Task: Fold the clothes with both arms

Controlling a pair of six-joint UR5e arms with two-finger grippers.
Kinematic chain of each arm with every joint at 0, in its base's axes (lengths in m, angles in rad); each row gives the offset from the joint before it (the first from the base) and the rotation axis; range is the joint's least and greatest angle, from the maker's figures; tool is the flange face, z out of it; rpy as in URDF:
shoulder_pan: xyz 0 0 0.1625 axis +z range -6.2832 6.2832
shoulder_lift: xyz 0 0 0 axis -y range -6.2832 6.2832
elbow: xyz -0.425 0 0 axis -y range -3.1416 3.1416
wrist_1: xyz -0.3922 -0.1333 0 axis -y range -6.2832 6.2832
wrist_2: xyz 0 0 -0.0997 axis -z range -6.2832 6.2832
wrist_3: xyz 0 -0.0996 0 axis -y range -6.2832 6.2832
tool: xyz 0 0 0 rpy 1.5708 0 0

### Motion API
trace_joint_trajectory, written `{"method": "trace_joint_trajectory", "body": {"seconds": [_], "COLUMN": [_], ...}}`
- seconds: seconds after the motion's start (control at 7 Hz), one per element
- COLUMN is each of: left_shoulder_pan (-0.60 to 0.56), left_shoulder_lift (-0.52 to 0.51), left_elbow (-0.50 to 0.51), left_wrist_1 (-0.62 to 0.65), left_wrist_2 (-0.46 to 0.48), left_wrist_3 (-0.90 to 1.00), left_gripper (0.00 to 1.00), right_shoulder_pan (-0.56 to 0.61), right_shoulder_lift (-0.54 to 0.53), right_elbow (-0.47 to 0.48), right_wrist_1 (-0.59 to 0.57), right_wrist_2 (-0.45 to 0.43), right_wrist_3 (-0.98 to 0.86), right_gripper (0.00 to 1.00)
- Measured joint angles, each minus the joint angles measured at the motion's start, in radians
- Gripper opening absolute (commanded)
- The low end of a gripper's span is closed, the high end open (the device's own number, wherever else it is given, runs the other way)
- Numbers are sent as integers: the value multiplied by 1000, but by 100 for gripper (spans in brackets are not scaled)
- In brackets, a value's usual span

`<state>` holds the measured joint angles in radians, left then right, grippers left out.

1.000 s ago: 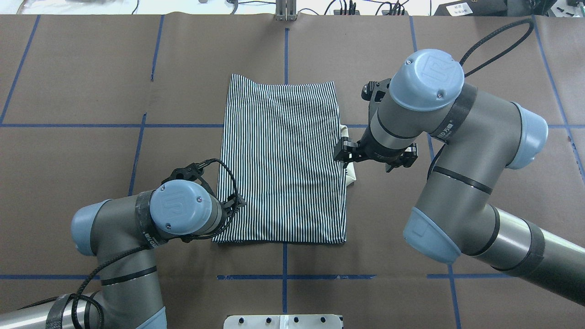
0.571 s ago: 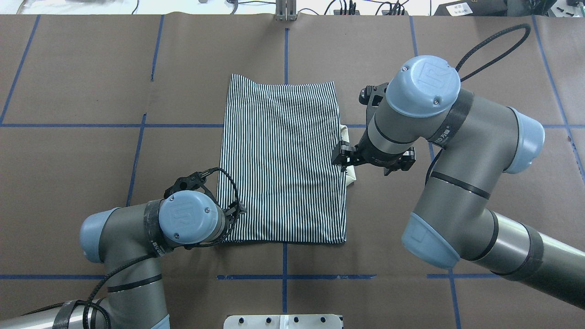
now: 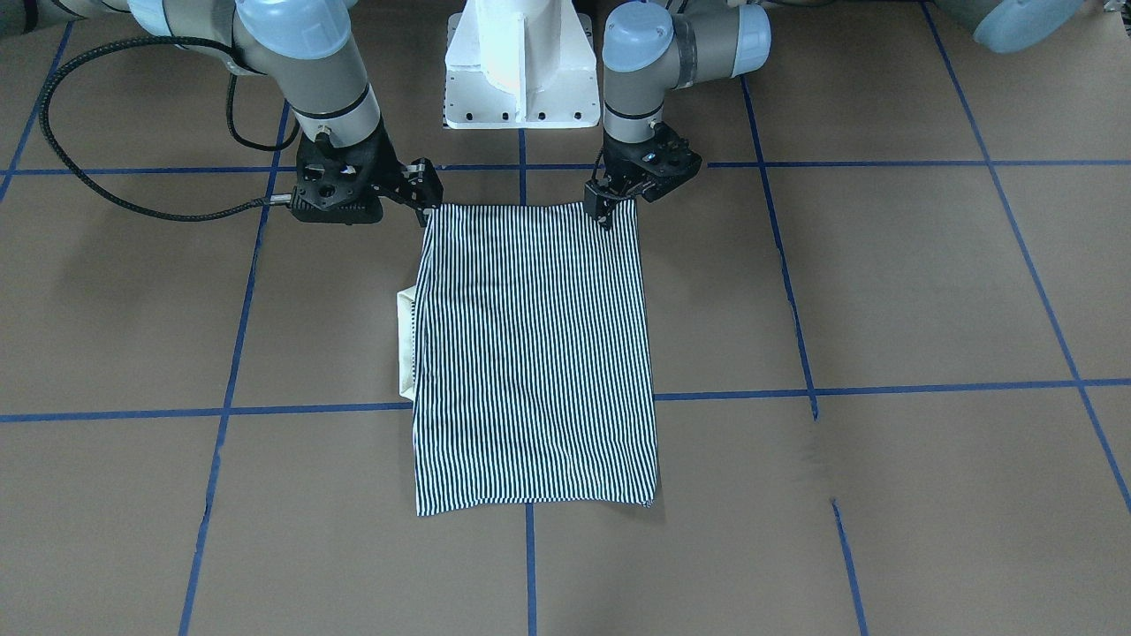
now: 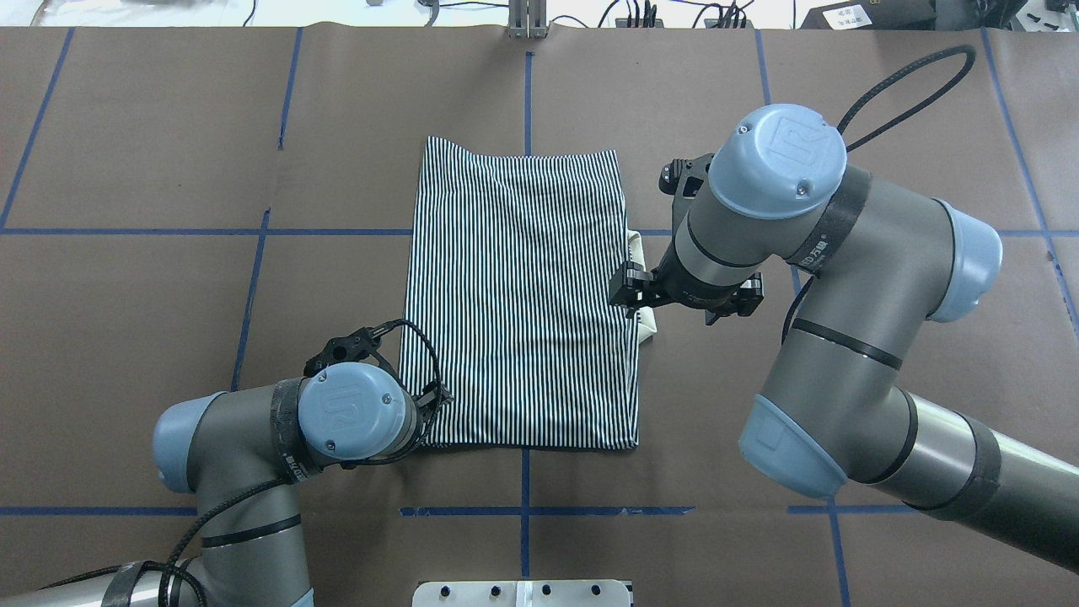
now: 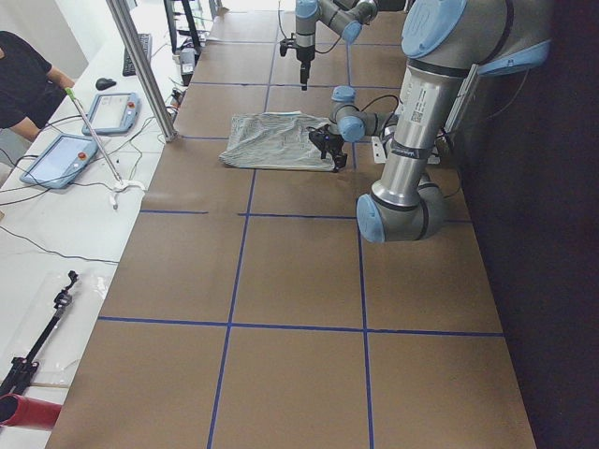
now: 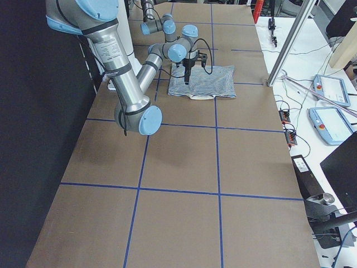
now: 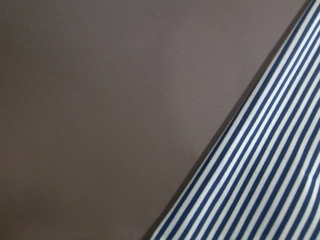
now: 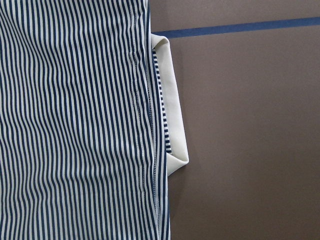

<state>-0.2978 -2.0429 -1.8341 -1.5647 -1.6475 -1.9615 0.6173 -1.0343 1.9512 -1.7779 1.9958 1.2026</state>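
The shirt (image 4: 518,295) lies flat in the middle of the table (image 4: 169,169), in the centre of the overhead view. It is already folded into a tidy, upright rectangle. No sleeves show, so they appear to be tucked in, and only plain stripes face up, with no buttons or logo visible. The one loose part is the white collar (image 4: 647,327), which pokes out past the right long edge of the rectangle, a little below its middle. The right wrist view shows the same thing: the collar (image 8: 175,125) juts out beside the striped edge.

The left gripper (image 4: 430,394) sits at the shirt's lower left corner in the overhead view. In the front-facing view this is the upper right corner, where the left gripper (image 3: 608,210) comes down onto the cloth edge. Its wrist camera is very close to the striped edge and the brown table. Its fingers are apart, not yet pinching the cloth.

The right gripper (image 4: 628,291) hangs over the right long edge, just beside the collar. Its wrist view looks down on the shirt from some height, so it seems to be clear of the cloth. Its fingers are apart.

As a judgement, the side folds are done. What remains is a crosswise fold to halve the rectangle, and perhaps tucking the collar in. That calls for both grippers on the two lower corners, and only the left one is at its corner now.
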Motion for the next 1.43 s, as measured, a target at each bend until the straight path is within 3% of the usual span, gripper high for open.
{"method": "trace_joint_trajectory", "body": {"seconds": [0.29, 0.57, 0.86, 1.14, 1.43], "left_shoulder_pan": [1, 2, 2, 4, 20], "left_shoulder_lift": [1, 0, 0, 0, 0], "left_elbow": [1, 1, 0, -2, -4], "left_wrist_1": [0, 0, 0, 0, 6], "left_wrist_2": [0, -1, -2, -2, 0], "left_wrist_3": [0, 0, 0, 1, 1], "left_gripper": [78, 57, 27, 4, 0], "right_shoulder_pan": [-2, -2, -2, -2, -2], "right_shoulder_lift": [2, 2, 3, 2, 1], "right_elbow": [0, 0, 0, 0, -1], "right_wrist_1": [0, 0, 0, 0, -1], "right_wrist_2": [0, 0, 0, 0, 1], "right_wrist_3": [-1, -1, -1, -1, -1], "right_gripper": [100, 100, 100, 100, 100]}}
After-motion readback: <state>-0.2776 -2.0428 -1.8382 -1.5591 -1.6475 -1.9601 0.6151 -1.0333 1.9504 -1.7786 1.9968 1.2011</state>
